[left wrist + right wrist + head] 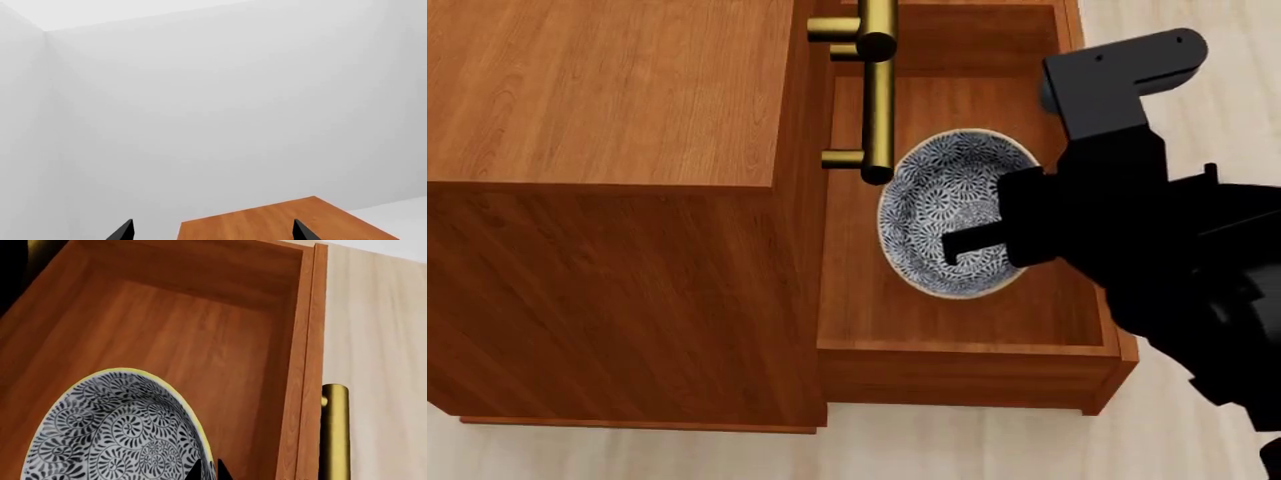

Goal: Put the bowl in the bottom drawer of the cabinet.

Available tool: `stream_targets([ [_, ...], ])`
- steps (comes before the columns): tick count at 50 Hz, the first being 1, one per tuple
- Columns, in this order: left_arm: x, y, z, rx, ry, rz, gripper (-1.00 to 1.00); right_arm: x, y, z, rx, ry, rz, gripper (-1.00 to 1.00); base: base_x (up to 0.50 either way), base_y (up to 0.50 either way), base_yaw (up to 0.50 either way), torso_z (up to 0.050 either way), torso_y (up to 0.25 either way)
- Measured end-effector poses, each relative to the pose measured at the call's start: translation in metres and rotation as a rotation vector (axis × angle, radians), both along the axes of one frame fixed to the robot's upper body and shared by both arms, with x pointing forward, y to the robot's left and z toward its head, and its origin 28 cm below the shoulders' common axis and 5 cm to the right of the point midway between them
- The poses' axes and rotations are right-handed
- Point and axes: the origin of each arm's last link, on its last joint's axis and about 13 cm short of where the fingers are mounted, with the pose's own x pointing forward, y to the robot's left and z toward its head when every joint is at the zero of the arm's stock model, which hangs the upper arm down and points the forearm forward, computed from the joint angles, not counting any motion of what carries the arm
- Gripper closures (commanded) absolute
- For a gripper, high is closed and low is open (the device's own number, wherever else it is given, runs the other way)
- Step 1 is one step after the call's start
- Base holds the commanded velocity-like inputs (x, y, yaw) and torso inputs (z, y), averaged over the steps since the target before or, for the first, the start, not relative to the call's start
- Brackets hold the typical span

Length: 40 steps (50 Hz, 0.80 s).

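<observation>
The cabinet is seen from above, with its bottom drawer pulled out. The blue-grey patterned bowl is tilted inside the drawer's opening. My right gripper is shut on the bowl's rim. In the right wrist view the bowl has its rim pinched between my right gripper's black tips, over the drawer floor. I cannot tell whether the bowl touches the floor. My left gripper is open, empty and faces a white wall.
Brass bar handles of the upper drawers jut out over the open drawer, close to the bowl. The drawer's own brass handle shows past its front wall. Pale floor surrounds the cabinet. A wooden corner lies below the left gripper.
</observation>
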Motion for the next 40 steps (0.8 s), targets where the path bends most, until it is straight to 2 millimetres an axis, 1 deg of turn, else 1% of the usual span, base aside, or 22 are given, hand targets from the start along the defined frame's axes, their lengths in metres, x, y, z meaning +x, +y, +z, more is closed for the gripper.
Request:
stream_targets([
  [34,-0.0003,0.0013,-0.0024,0.0,0.004,0.003,-1.0,0.0048,-0.0004,-0.0039,-0.007,-0.002,0.028,1.0,0.0,0.0,0.0,0.0,-0.001],
  [35,-0.0003,0.0013,-0.0025,0.0,0.004,0.003,-1.0,0.0048,-0.0003,-0.0041,-0.006,-0.001,0.028,-1.0,0.0,0.0,0.0,0.0,0.0],
  [37,-0.0002,0.0012,-0.0026,0.0,0.004,0.003,-1.0,0.0037,0.0055,-0.0026,0.029,0.003,0.082,-1.0,0.01,0.0,0.0,0.0,-0.006],
  [40,-0.0002,0.0011,-0.0027,0.0,0.004,0.002,-1.0,0.0031,0.0077,-0.0018,0.042,0.006,0.104,-1.0,0.0,0.0,0.0,0.0,-0.008],
])
